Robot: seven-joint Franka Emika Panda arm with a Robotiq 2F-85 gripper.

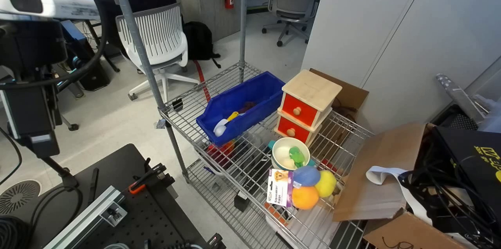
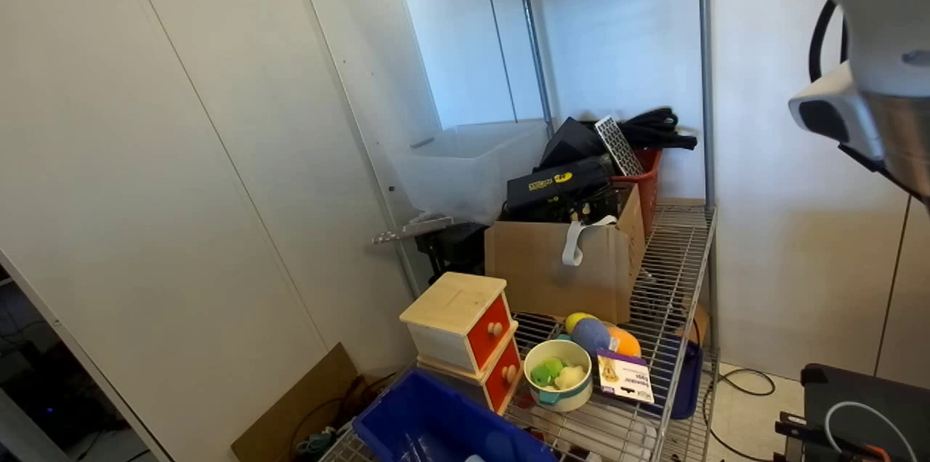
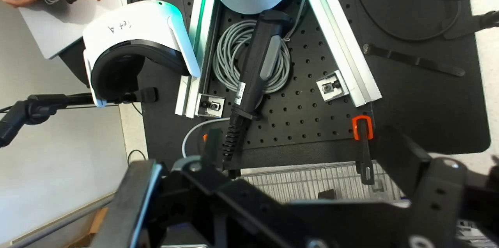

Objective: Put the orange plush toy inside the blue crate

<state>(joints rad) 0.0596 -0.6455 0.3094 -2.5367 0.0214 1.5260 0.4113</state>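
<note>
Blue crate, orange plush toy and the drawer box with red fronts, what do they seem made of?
Blue crate: probably molded plastic, smooth, from its even color and one-piece-looking walls.
Orange plush toy: likely soft fabric, matte, since its rounded surface shows no sharp shine; filling hidden.
Drawer box: seems wood, judging by pale tan panels and round knobs; red fronts look painted.

The crate [image 1: 256, 118] is deep blue, the toy [image 1: 305, 197] orange, the bowl [image 1: 279, 155] cream with teal handles [image 1: 271, 145], the drawers [image 1: 307, 115] bright red.
</note>
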